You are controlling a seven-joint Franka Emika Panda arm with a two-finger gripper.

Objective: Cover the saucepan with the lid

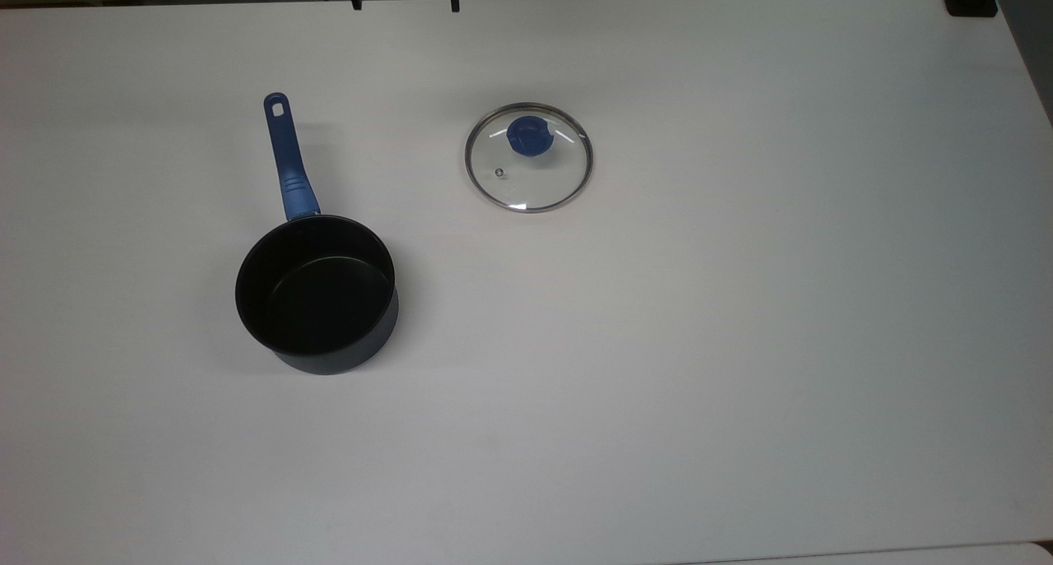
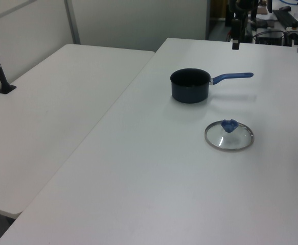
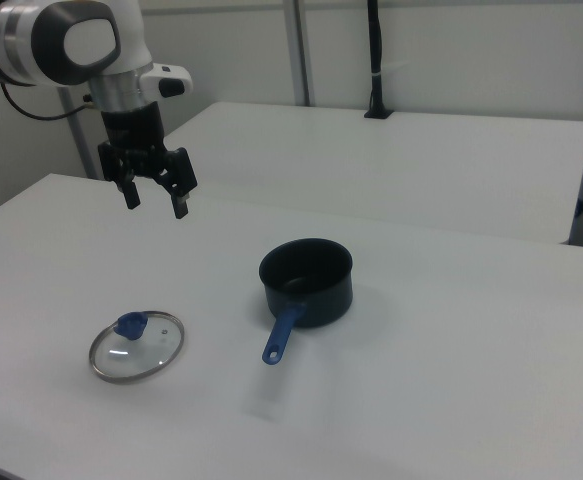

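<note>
Approach step is judged to be in hand. The round glass lid with blue knob [image 1: 528, 157] is seen flat on the white table [image 1: 740, 343], well apart from the dark blue-handled saucepan [image 1: 317, 294] (the top view's left). The two-finger gripper [image 3: 152, 194] is held spread and empty above the table; descent onto the knob is called for next.

We see the saucepan [image 1: 317, 294] standing upright on the desk [image 1: 740, 343], black and empty inside, its long blue handle pointing to the top view's top. The lid [image 1: 528, 157] lies flat, blue knob up, well apart on the top view's right.
</note>
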